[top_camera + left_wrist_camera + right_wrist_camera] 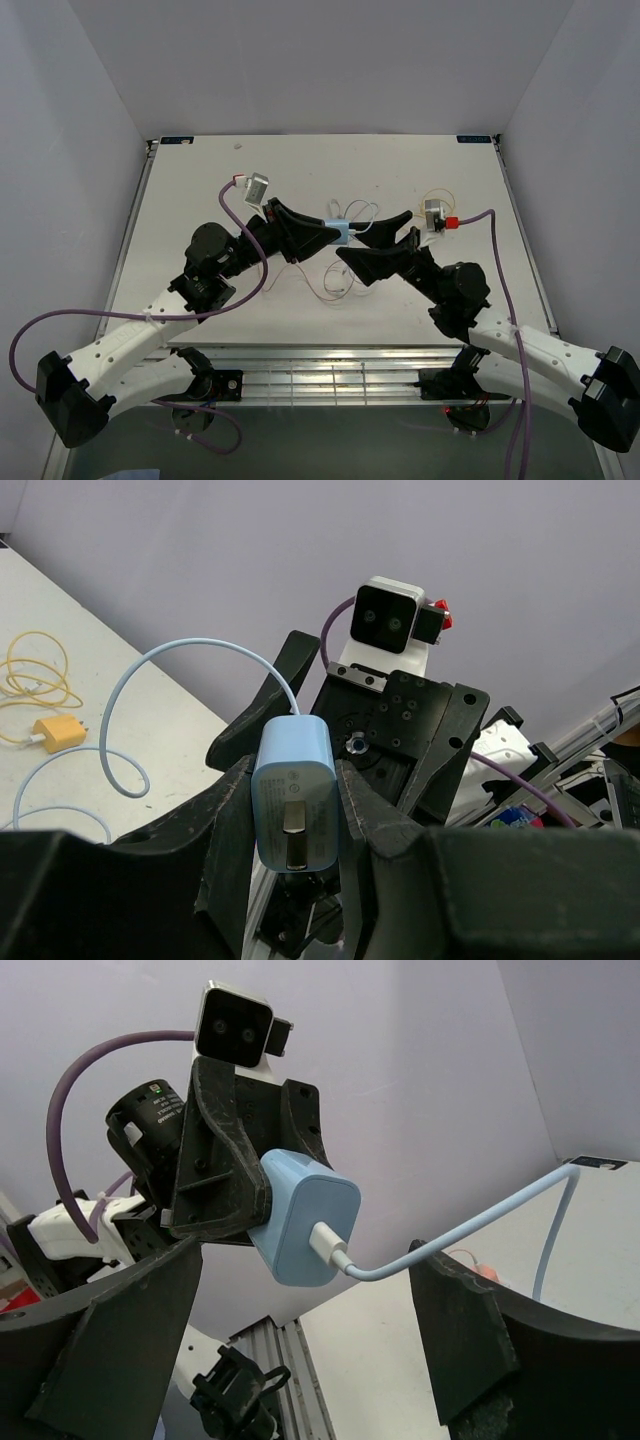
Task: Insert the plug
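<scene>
A light blue charger block is clamped between my left gripper's fingers, held in the air with its metal prongs folded flat and facing the left wrist camera. In the top view the charger is above the table's middle, at the tip of my left gripper. In the right wrist view a white cable plug sits in the charger's port, and its light blue cable trails off to the right. My right gripper is open and empty, its fingers spread either side just below the charger; it also shows in the top view.
A yellow charger with a coiled yellow cable lies on the white table. Thin cable loops lie on the table under the grippers. White walls enclose the table on three sides.
</scene>
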Robot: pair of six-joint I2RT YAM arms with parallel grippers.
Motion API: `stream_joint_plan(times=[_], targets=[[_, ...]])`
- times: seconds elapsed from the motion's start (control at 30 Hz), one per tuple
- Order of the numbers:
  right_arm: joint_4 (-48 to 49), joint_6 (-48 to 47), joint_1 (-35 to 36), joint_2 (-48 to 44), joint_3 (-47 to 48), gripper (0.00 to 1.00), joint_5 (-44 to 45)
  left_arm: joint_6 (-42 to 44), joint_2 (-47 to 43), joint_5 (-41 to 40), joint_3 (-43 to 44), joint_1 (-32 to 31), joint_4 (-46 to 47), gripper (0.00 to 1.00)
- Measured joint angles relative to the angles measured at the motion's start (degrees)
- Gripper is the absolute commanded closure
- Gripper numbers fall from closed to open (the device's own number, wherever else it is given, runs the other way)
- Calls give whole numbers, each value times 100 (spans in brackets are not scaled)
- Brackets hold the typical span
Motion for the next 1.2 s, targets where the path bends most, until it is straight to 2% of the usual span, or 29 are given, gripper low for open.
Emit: stream_joint_plan(times=[0.1,0.27,0.3,0.37,0.5,0.67,0.77,0.8,0.83,0.93,0.97,1.0,1.07,1.1,1.17,1.2], targets=[[181,57,0,127,26,21,-48,-35,-2,20,-7,0,2,100],[417,151,0,310,70,28,-166,-79,-7,48,-33,0,28,100],[435,166,0,339,87,34,-190,-92,-13,50,-61,0,50,100],[450,205,0,382,129,37,-214,-101,-22,68,-94,0,63,100],[503,240,-4,420,170,55,-295,-111,-35,85,-101,-13,125,100],[614,282,-9,431,232,63,-457,-203,-131,109,-101,-22,227,100],[614,254,-13,433,243,76,-520,-249,-136,111,-101,-31,258,100],[612,249,-20,433,243,89,-533,-254,-136,111,-101,-33,258,100],[610,243,-28,431,243,92,-551,-260,-136,116,-101,-33,258,100],[592,203,-42,428,251,92,-601,-284,-129,131,-101,-33,267,100],[584,188,-46,422,260,92,-619,-291,-125,138,-101,-33,278,97],[570,164,-46,417,267,92,-627,-295,-120,149,-101,-33,293,90],[560,96,-46,391,271,92,-651,-293,-118,177,-101,-33,306,68],[546,68,-46,376,271,92,-658,-293,-118,188,-101,-33,306,48],[511,-66,-44,350,273,92,-704,-284,-118,173,-98,-33,273,27],[461,-140,-35,332,275,92,-730,-258,-118,149,-98,-37,212,10]])
